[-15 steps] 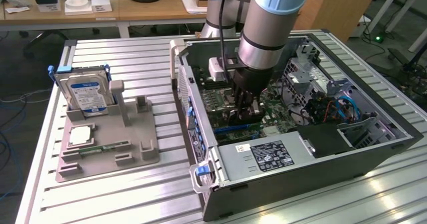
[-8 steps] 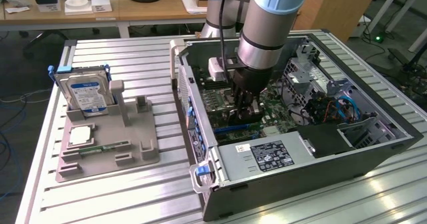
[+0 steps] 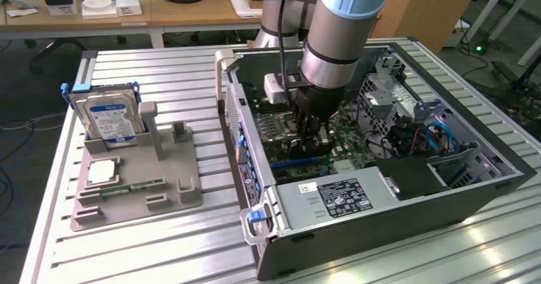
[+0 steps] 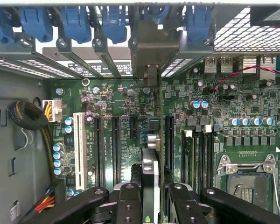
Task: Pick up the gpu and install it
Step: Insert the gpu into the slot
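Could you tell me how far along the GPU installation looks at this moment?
Pickup looks done: the hand is inside the open computer case, gripping the gpu edge-on above the motherboard. In hand: lining the card up with the expansion slots. Left: it does not look seated in a slot yet.

Bench (image 3: 169, 68): silver ribbed aluminium-profile top, grooves running its length.

Directly on it:
- Grey moulded plastic holder tray (image 3: 139, 182), toward the exterior view's left, with upright slots and shallow recesses. It carries a silver hard drive with blue-and-white label (image 3: 108, 120) standing upright in a blue-edged slot, a pale square part (image 3: 101, 172) in one recess, and a small narrow green memory stick (image 3: 133, 187) standing on its long edge.
- Open black and grey desktop computer case (image 3: 381, 201), lying on its side just beside the tray, toward the exterior view's right, green motherboard (image 3: 292, 135) exposed.
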Controlling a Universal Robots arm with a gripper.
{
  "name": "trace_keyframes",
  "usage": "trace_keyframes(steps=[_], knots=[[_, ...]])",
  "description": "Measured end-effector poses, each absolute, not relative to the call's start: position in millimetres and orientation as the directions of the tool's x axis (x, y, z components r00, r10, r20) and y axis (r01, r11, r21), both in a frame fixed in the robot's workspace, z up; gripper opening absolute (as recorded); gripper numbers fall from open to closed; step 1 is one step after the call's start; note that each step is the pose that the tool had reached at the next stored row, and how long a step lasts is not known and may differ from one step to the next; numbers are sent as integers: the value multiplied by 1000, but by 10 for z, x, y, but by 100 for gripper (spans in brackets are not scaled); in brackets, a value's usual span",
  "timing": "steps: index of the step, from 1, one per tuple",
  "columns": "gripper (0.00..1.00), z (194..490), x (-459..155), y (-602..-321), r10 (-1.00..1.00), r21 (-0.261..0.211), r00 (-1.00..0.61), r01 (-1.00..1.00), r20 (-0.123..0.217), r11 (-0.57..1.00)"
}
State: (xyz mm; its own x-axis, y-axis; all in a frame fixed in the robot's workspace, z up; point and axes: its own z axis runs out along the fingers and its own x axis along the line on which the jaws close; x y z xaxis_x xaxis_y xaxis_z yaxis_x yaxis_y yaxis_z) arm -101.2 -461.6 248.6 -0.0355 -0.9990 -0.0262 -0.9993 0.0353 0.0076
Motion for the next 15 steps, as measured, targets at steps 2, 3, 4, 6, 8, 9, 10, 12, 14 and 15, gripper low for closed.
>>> trace_keyframes(steps=[2,3,4,6,8,9,10,12,14,15], knots=[[27,2479,-1012,-4616,-999,8,-35,-999,-26,35],[27,2475,-1011,-4616,-999,8,-35,-999,-26,35],[27,2470,-1011,-4616,-999,8,-35,-999,-26,35],[27,2459,-1011,-4616,-999,8,-35,-999,-26,35],[27,2451,-1011,-4616,-999,8,-35,-999,-26,35],[27,2448,-1012,-4616,-999,8,-36,-999,-26,35],[27,2445,-1012,-4616,-999,8,-36,-999,-26,35],[27,2440,-1011,-4616,-999,8,-36,-999,-26,35],[27,2434,-1011,-4616,-999,8,-35,-999,-26,35],[27,2430,-1011,-4616,-999,8,-35,-999,-26,35]])
